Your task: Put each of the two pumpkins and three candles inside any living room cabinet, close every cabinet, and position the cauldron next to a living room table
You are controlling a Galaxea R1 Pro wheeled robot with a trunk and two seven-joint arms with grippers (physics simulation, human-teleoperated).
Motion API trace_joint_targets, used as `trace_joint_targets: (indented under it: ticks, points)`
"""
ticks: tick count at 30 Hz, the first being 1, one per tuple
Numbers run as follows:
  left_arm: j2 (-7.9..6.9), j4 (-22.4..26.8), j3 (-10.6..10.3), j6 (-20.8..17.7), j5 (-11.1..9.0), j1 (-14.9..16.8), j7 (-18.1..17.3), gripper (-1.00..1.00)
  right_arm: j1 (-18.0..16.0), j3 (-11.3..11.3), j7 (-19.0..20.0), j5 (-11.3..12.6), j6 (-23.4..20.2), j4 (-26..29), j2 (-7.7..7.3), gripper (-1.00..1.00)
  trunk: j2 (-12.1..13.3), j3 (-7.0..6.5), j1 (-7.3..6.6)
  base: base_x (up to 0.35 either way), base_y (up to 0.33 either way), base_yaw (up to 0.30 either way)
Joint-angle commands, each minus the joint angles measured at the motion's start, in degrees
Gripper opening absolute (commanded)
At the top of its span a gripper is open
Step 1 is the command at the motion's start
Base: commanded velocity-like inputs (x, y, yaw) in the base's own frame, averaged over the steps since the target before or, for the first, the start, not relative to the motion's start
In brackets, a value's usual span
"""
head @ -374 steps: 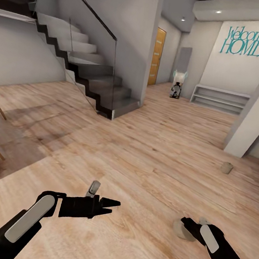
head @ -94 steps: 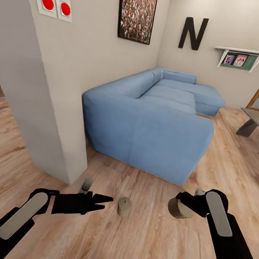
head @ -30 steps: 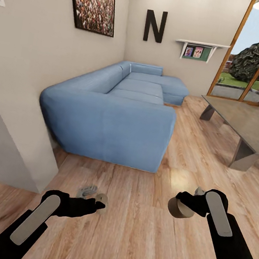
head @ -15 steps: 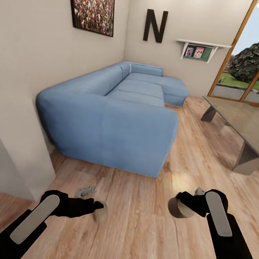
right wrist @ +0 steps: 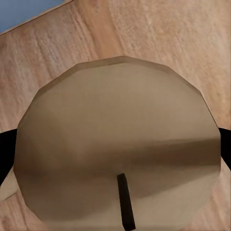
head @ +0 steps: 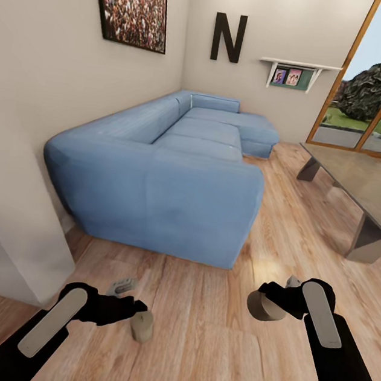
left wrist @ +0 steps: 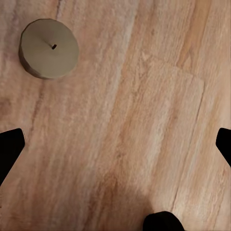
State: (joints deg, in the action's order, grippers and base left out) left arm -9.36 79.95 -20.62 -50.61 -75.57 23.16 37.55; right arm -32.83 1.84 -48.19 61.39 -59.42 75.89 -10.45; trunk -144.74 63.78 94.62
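Wood-plank floor (head: 203,351) everywhere, with the big blue L-shaped fabric sofa (head: 174,176) sitting against the left wall and a grey slab coffee table (head: 367,192) off to the right. The right gripper (head: 262,302) has its fingers clamped on a stubby beige-tan candle (head: 261,307), wick end facing the wrist camera (right wrist: 118,154). The left gripper (head: 136,307) hangs low with its fingers spread wide and nothing between them; a second tan candle (head: 142,326) stands upright on the floor just beside its tips, also visible from above (left wrist: 49,48).
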Motion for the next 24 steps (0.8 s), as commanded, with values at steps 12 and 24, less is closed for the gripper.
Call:
trace_joint_targets:
  ticks: [12,24]
  points:
    - [0.02,-1.81,1.27,0.07,-0.54,0.05,0.60,1.00,-0.04,0.01,-0.59,0.58,-0.17,0.00,-0.02,-1.00,-0.02,0.05,-0.01,0.131,-0.001,0.000]
    - [-0.01,-2.97,1.45,0.22,0.95,0.05,0.63,1.00,-0.04,0.01,-0.59,0.58,-0.17,-0.03,-0.01,-1.00,-0.02,0.05,-0.01,0.260,-0.004,0.000]
